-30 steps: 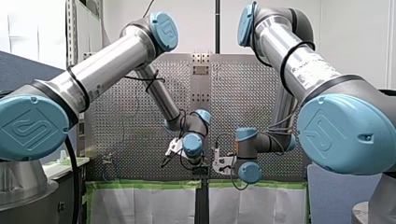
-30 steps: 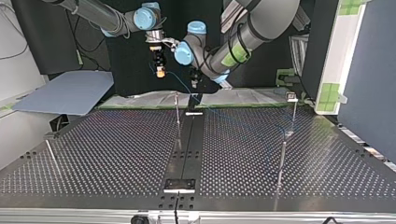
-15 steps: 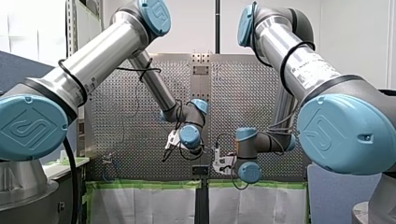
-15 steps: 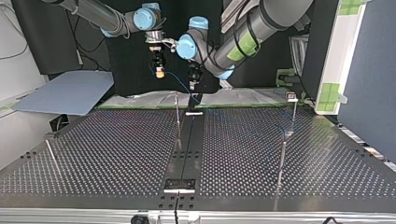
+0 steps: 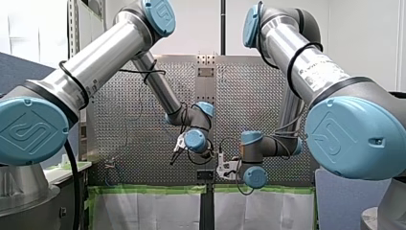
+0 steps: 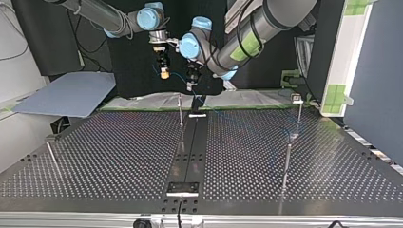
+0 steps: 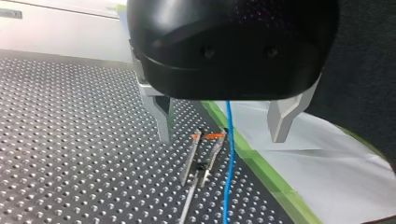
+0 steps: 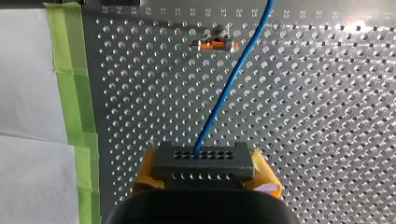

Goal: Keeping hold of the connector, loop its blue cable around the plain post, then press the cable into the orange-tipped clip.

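1. Connector point(image 8: 201, 161) — a dark block with rows of holes — sits clamped between the yellow pads point(image 8: 264, 178) of my right hand point(image 8: 204, 179), whose fingers are closed on its two ends. As I read it, that grip fixes the cable's end while the slack is routed.
2. Blue cable point(image 8: 229, 88) leaves the block's face and runs ahead of the right hand. It passes just beside the orange-tipped clip point(image 8: 214, 45) and is not yet pressed into it.
3. My left hand point(image 7: 223, 125) has its metal fingers point(image 7: 163, 119) spread wide and grips nothing. The cable hangs through the gap between them, and the clip's two prongs stand beyond. I judge this a stance for guiding the line.
4. In the top view both hands hang near twelve o'clock, above the far edge of the tabletop point(image 6: 119, 156), the right just toward nine o'clock of the left.
5. Thin rods point(image 6: 287, 161) stand toward three o'clock in that view. I cannot tell which is the plain post, and no loop shows yet.
6. The tabletop is dark perforated metal, edged with green tape point(image 8: 70, 70) and a white sheet point(image 8: 28, 93) beyond it. A grey panel point(image 6: 66, 97) lies toward ten o'clock in the top view, with a dark backdrop behind the arms.
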Controlling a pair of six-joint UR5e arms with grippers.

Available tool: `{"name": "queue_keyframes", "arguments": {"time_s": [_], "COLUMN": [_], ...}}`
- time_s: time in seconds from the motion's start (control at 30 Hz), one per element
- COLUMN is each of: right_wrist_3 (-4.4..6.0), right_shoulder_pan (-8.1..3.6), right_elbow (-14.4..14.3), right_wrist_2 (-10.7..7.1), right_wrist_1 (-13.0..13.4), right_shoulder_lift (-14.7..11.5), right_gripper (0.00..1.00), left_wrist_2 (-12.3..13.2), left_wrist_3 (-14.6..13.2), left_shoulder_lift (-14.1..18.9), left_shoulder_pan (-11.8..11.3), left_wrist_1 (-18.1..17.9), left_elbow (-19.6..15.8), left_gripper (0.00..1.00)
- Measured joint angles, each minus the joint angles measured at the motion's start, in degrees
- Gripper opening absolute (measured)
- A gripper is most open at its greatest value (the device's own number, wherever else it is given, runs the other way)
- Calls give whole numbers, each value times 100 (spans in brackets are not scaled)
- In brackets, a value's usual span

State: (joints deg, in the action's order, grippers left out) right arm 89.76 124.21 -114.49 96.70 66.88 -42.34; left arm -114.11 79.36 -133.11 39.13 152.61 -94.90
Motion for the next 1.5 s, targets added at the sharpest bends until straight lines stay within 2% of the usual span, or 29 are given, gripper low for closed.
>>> {"name": "queue_keyframes", "arguments": {"time_s": [0.2,0.43,0.67,0.97,1.0,1.03,1.1,1.13,1.17,1.2,1.23,1.27,1.3,1.5], "right_wrist_3": [1,0,-15,-27,-27,-27,-27,-27,-27,-27,-27,-27,-27,-27], "right_shoulder_pan": [29,78,119,130,130,131,131,130,130,130,129,129,128,126], "right_elbow": [0,11,49,63,63,63,65,64,64,64,64,63,64,66], "right_wrist_2": [-15,-22,-74,-82,-82,-81,-80,-76,-72,-68,-63,-61,-58,-54], "right_wrist_1": [-6,13,-86,-111,-111,-113,-117,-119,-122,-127,-134,-138,-140,-147], "right_shoulder_lift": [-2,-3,-2,-2,-2,-2,-2,-2,-2,-3,-2,-2,-2,-1], "right_gripper": [0,0,0,0,0,0,0,0,0,0,0,0,0,0], "left_wrist_2": [4,-67,-116,-79,-77,-74,-62,-53,-40,-29,-14,14,43,346], "left_wrist_3": [-1,7,49,123,126,128,131,133,139,147,154,162,169,245], "left_shoulder_lift": [-39,-157,-410,-477,-476,-477,-477,-477,-477,-476,-476,-477,-477,-478], "left_shoulder_pan": [-41,-57,-90,-112,-112,-113,-113,-114,-114,-114,-114,-114,-114,-114], "left_wrist_1": [79,329,634,688,687,686,676,669,662,657,651,642,634,591], "left_elbow": [65,278,556,706,709,710,710,711,711,711,711,712,712,713], "left_gripper": [100,100,100,100,93,93,68,68,46,30,30,8,2,2]}}
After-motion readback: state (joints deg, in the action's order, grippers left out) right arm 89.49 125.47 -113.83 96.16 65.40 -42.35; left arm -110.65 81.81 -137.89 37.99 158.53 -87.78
